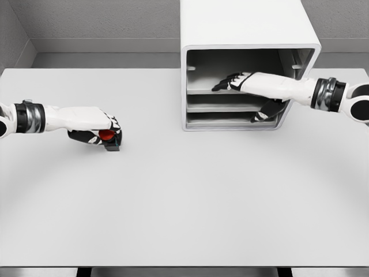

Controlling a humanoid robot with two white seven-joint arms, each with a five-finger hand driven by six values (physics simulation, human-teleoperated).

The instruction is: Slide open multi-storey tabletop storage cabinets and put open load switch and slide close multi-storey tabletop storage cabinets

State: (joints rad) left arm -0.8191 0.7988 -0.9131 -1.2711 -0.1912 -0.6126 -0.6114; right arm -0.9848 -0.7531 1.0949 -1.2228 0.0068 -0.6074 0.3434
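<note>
A white multi-storey storage cabinet (248,34) stands at the back of the table, its front showing three shelf levels. My right hand (230,82) reaches into the top level, fingers extended over the shelf edge; its thumb hangs down near the lower shelves. It holds nothing. At the left, my left hand (99,134) is curled around the load switch (109,138), a small dark block with a red knob, which sits on or just above the table surface.
The light grey table (184,202) spreads wide in front of the cabinet. A grey wall runs behind it. The table's front edge lies near the bottom of the view.
</note>
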